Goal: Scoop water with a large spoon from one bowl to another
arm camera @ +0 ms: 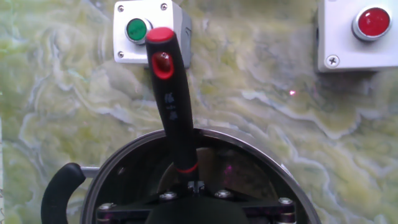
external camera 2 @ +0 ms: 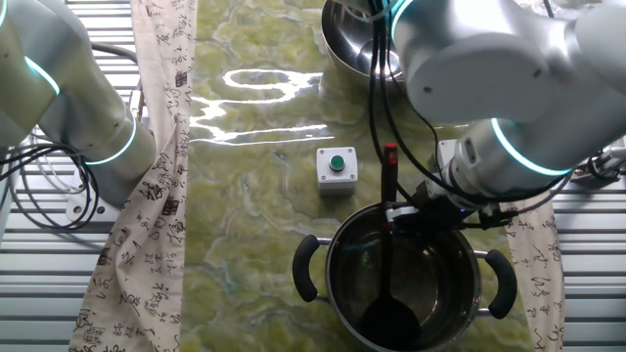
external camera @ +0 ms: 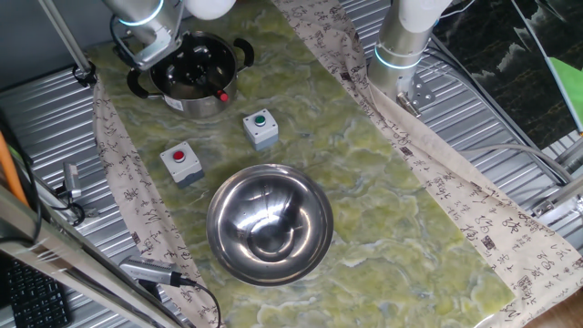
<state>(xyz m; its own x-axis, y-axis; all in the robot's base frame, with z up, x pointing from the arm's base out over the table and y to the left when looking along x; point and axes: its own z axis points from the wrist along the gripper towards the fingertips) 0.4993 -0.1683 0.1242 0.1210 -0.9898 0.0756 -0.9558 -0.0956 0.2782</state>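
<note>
black spoon handle (arm camera: 173, 106) bears small unreadable white markings, red-tipped.

One fixed view: high, looking down the table's length, pot (external camera: 196, 73) at far edge. Other fixed view: opposite end, pot (external camera 2: 403, 279) nearest. Hand view: close above pot rim (arm camera: 249, 144).

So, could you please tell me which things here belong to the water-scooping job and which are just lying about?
Job:
- large spoon
- black-handled pot
- wide steel bowl

Lying about:
- green-button box
- red-button box
- patterned cloth
</note>
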